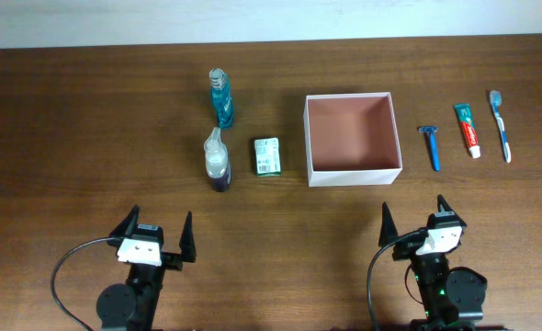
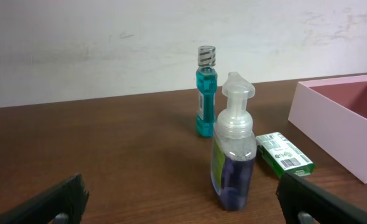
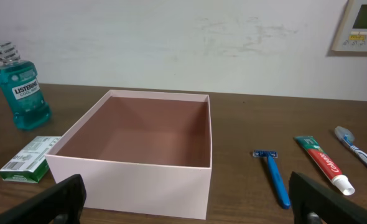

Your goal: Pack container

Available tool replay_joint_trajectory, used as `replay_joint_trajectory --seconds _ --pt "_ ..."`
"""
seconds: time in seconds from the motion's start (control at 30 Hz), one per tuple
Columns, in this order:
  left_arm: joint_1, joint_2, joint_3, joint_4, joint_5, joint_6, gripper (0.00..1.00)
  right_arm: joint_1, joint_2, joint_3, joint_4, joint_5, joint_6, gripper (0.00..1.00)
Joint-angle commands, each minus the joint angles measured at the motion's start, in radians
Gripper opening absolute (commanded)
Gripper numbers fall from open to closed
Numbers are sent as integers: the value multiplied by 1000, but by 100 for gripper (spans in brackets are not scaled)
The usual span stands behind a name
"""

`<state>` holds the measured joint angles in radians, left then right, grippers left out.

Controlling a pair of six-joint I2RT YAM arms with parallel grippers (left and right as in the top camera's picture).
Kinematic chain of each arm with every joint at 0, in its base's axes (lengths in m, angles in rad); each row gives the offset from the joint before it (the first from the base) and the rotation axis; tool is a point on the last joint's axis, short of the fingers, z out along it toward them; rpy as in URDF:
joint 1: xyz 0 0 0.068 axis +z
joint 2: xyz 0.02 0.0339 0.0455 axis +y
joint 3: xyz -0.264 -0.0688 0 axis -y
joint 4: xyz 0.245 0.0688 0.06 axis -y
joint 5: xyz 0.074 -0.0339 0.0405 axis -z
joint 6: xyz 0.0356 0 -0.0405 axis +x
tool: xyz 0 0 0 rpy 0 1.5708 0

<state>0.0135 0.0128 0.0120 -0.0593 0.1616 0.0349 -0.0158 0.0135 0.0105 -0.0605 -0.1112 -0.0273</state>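
Overhead view: the container (image 1: 352, 133) sits a bit right of the middle, closer to the bench's far edge. Soap box (image 1: 267, 155), pump bottle (image 1: 217, 161) and mouthwash (image 1: 221, 99) are on its left-edge side. Razor (image 1: 430, 147), toothpaste (image 1: 468, 130) and toothbrush (image 1: 501, 125) lie toward the right edge. The left gripper (image 1: 161, 221) and right gripper (image 1: 412, 211) hang by the near edge, jaws spread wide, gripping nothing.

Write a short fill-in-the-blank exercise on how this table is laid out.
1. The container is ___ inside.
2. The razor lies between the container and the ___.
3. The left gripper and right gripper are both ___.
Missing words: empty; toothpaste; open.
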Motion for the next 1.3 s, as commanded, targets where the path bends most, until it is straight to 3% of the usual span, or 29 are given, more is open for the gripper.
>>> replay_joint_trajectory --seconds 0.0,0.23,0.4,0.67,0.77,0.87,1.0,1.1,1.27 --pt "5 -8 -3 24 14 15 99 9 -8 -5 -6 -9 1 99" --pt "5 -6 26 236 106 -23 99 9 -8 -5 -6 -9 1 99" --pt "21 74 220 190 98 -19 99 9 -8 -5 -6 -9 1 99" --pt "31 651 970 -223 335 228 100 9 -8 -5 -6 -9 1 99" --pt "30 885 1273 -365 536 282 99 9 -8 -5 -6 -9 1 99" --pt "31 1085 1532 -405 710 289 99 9 -8 -5 -6 -9 1 99" --pt "30 1291 1774 -400 821 288 99 9 -8 -5 -6 -9 1 99" --pt "18 1458 1969 -492 740 234 99 9 -8 -5 -6 -9 1 99" --pt "-41 1697 2216 -779 440 236 99 9 -8 -5 -6 -9 1 99"
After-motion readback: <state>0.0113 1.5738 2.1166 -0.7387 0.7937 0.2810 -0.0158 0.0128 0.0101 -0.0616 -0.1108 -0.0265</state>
